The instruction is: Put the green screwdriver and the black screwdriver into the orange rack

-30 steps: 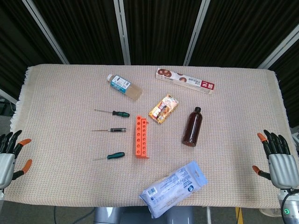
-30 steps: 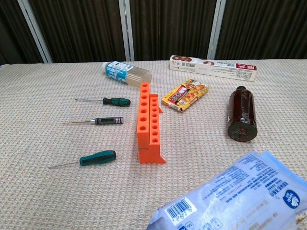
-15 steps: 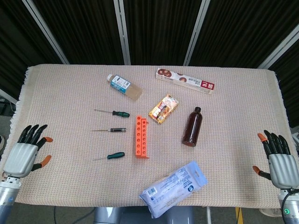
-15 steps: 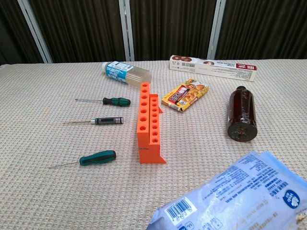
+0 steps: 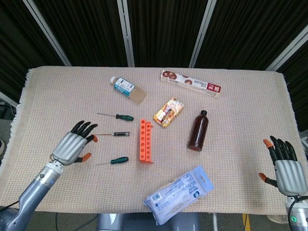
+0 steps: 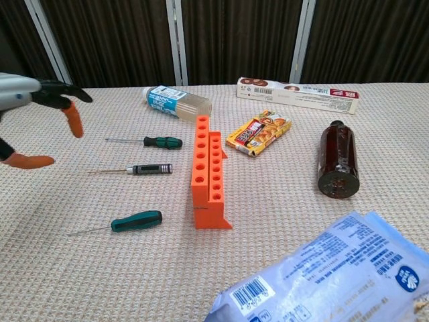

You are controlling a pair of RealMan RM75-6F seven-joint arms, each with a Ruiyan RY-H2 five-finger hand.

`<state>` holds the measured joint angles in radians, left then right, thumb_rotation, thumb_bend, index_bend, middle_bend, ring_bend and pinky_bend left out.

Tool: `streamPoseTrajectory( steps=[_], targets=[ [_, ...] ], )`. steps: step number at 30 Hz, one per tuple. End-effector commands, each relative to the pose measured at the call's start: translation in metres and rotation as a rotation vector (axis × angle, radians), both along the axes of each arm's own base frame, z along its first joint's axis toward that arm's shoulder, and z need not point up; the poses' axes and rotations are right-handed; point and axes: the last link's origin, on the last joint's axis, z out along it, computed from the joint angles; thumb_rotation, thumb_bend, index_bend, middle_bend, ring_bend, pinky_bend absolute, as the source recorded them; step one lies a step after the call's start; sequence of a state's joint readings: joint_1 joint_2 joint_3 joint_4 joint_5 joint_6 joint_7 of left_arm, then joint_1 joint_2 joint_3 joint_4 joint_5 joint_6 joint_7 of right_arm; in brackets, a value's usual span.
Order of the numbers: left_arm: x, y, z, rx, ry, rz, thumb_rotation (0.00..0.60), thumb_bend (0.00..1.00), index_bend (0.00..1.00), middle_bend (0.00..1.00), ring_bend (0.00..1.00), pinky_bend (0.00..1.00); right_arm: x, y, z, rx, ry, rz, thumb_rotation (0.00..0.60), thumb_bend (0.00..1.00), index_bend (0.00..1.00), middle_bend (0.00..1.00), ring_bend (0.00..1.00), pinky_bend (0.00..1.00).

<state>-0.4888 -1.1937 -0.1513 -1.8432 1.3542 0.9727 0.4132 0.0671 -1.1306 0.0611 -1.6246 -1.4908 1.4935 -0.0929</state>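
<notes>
my view of the table [image 5: 57,91], woven mat over all of it. largest clutter first: a blue-white plastic packet [image 5: 179,194] at the near edge, a brown bottle [image 5: 198,130] lying right of centre, a long biscuit box [image 5: 191,83] at the far side, a clear bottle with a blue label [image 5: 128,89] far left of centre, and a small yellow snack packet [image 5: 169,111] just beyond the orange rack [image 5: 146,140]. the rack stands mid-table, all holes unfilled. left of it, three drivers lie in a column, tips pointing left: a far green-handled screwdriver [image 5: 116,116], the black screwdriver [image 5: 113,134] in the middle, the green screwdriver [image 5: 112,161] nearest me. nothing lies between them and the rack.

against half a second ago, my left hand [image 5: 73,147] has moved in from the table's left edge and now hangs above the mat just left of the black screwdriver's tip; in the chest view it enters at top left [image 6: 40,100]. fingers spread, grasping nothing, touching no tool. my right hand [image 5: 286,168] stays at the near right corner, fingers extended, released, well apart from everything.
</notes>
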Motion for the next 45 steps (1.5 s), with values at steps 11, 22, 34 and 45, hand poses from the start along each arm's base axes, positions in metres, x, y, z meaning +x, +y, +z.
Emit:
streamPoseTrajectory(
  steps=[11, 22, 34, 45],
  targets=[
    [0.071, 0.002, -0.098, -0.132, 0.133, -0.076, 0.6, 0.3, 0.39, 0.04, 0.0, 0.0, -0.004, 0.002, -0.001, 0.005, -0.004, -0.028, 0.6, 0.0, 0.09, 0.02, 0.0, 0.01],
    [0.069, 0.006, -0.123, -0.089, 0.159, 0.013, 0.6, 0.25, 0.39, 0.0, 0.0, 0.0, -0.008, 0.007, -0.002, 0.006, -0.016, -0.043, 0.6, 0.0, 0.09, 0.02, 0.0, 0.01],
    [0.066, 0.003, -0.136, -0.102, 0.141, 0.058, 0.6, 0.25, 0.38, 0.0, 0.0, 0.0, -0.011, 0.007, -0.002, 0.007, -0.02, -0.05, 0.6, 0.0, 0.09, 0.02, 0.0, 0.01],
    [0.071, -0.002, -0.144, -0.067, 0.206, 0.043, 0.6, 0.26, 0.38, 0.0, 0.0, 0.0, -0.015, 0.009, -0.002, 0.01, -0.028, -0.061, 0.6, 0.0, 0.09, 0.02, 0.0, 0.01]
  ],
)
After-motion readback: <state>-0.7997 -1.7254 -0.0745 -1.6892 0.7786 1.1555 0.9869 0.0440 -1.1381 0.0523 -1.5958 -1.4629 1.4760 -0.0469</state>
